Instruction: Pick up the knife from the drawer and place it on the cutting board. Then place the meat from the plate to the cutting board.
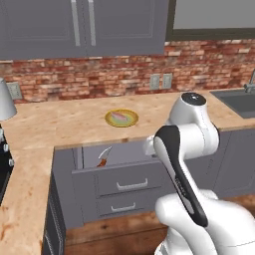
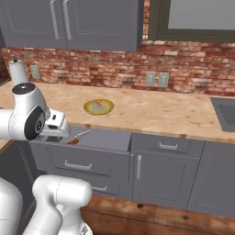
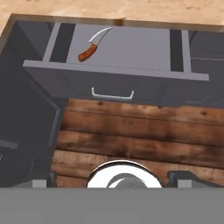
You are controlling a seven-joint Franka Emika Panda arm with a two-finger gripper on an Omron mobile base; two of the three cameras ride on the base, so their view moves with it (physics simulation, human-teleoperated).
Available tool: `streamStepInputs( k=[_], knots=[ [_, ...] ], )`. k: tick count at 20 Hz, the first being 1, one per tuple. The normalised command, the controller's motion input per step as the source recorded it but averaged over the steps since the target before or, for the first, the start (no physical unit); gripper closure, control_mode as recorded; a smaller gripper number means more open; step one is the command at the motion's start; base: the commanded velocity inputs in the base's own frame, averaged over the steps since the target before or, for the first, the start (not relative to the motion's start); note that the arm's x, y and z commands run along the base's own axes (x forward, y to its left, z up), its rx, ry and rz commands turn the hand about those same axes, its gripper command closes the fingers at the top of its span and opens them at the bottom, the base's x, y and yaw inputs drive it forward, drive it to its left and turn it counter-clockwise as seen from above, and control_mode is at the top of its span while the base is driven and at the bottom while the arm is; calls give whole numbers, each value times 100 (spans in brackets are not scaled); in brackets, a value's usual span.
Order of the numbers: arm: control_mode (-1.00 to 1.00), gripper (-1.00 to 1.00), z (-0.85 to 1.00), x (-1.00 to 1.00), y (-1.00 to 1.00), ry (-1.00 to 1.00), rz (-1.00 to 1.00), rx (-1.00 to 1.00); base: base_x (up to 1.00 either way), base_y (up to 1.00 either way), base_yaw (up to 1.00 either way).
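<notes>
The knife [image 3: 93, 44] has a reddish-brown handle and silver blade; the drawer [image 3: 127, 54] is dark grey. The plate [image 1: 121, 118] at 12 o'clock has a golden-yellow rim, the meat [image 1: 120, 117] is pink.

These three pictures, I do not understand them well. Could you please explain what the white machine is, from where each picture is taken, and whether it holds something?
The white machine is a robot arm in a simulated kitchen. Two pictures come from cameras behind it, to its left and right. The third comes from a camera on its hand, looking down into the open dark-grey drawer. A small knife with a reddish-brown handle lies there. On the wooden counter stands a round yellow-rimmed plate with a pinkish piece of meat. The end effector is open and holds nothing.
</notes>
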Motion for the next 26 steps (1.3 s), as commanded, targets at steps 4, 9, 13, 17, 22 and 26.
streamStepInputs(
  k=[4, 9, 13, 17, 22, 26],
  knots=[
    [-100, -100, -40, 76, 21, 7, 0, 2, 0, 0, 0],
    [-100, -100, -46, 65, 5, 6, 0, 4, 0, 0, 0],
    [-100, -100, -48, 47, 2, 0, 0, 0, 0, 0, 0],
    [-100, -100, -33, 30, 13, 0, 0, -3, 0, 0, 0],
    [-100, -100, -35, 35, 15, 1, 0, -3, 0, 0, 0],
    [-100, -100, -29, 24, 9, 2, 0, 0, 0, 0, 0]
  ],
)
